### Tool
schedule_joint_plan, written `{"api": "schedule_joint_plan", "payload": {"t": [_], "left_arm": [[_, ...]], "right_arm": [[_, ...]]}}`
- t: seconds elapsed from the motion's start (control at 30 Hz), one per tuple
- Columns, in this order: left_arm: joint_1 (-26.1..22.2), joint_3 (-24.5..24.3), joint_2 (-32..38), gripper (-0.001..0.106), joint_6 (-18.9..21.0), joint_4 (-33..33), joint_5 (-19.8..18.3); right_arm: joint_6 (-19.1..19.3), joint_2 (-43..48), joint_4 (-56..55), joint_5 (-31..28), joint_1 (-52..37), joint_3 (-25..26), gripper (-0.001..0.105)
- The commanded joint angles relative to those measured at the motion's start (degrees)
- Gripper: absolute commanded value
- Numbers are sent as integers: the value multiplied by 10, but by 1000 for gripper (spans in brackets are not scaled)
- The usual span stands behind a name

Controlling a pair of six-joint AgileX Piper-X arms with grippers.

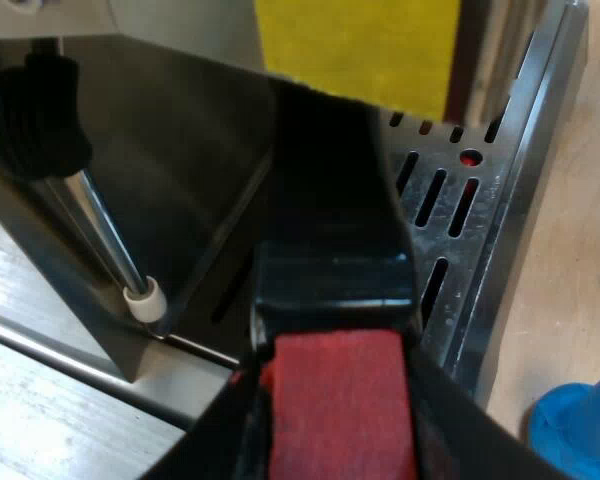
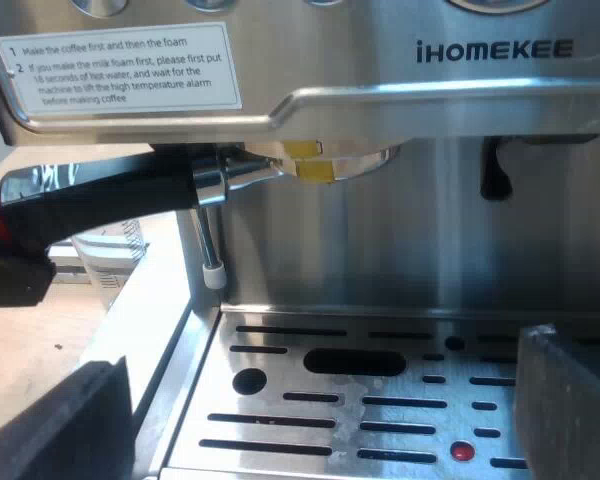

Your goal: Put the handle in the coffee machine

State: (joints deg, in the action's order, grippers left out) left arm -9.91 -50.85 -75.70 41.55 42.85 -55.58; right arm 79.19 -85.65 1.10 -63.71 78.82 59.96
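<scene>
The holder's dark handle (image 1: 330,230) runs from its red end (image 1: 340,400) toward the espresso machine (image 1: 180,150). My left gripper (image 1: 340,425) is shut on the red end, a black finger on each side. A yellow strip (image 1: 360,45) marks the holder's far end. From the right wrist view the holder's metal head (image 2: 330,165) sits up under the machine's brew head, and its handle (image 2: 110,195) sticks out sideways to the left gripper (image 2: 10,280). My right gripper (image 2: 320,400) hangs open over the drip tray (image 2: 380,400), holding nothing.
A steam wand (image 2: 210,240) with a white tip hangs beside the holder, above the slotted drip tray (image 1: 450,200). A measuring glass (image 2: 110,250) stands behind the handle. A blue tamper (image 1: 580,430) rests on the wooden table by the tray's corner. A black knob (image 1: 30,115) sits on the machine's side.
</scene>
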Motion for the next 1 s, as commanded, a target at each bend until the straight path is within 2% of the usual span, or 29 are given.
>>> {"api": "schedule_joint_plan", "payload": {"t": [0.03, 0.23, 0.53, 0.6, 0.7, 0.8, 0.87, 0.93, 1.0], "left_arm": [[2, -11, 15, 0, 23, -18, -66], [2, -12, 47, 0, 24, -2, -65], [2, -12, 47, 0, 32, 22, -64], [2, -12, 47, 0, 32, 20, -64], [2, -12, 47, 0, 32, 20, -64], [2, -12, 47, 0, 32, 20, -64], [2, -12, 47, 0, 32, 20, -64], [2, -12, 47, 0, 32, 20, -64], [2, -12, 47, 0, 32, 20, -64]], "right_arm": [[3, 4, 1, -3, 1, -1, 78], [3, 4, 1, -3, 1, -1, 78], [3, -3, 1, 0, -9, -3, 76], [5, -10, 1, 17, -16, -3, 69], [7, -22, 1, 42, -33, -3, 47], [7, -35, 7, 50, -52, -3, 37], [7, -43, 15, 62, -62, -3, 36], [7, -59, 40, 123, -79, -3, 36], [7, -69, 59, 146, -86, -3, 36]]}}
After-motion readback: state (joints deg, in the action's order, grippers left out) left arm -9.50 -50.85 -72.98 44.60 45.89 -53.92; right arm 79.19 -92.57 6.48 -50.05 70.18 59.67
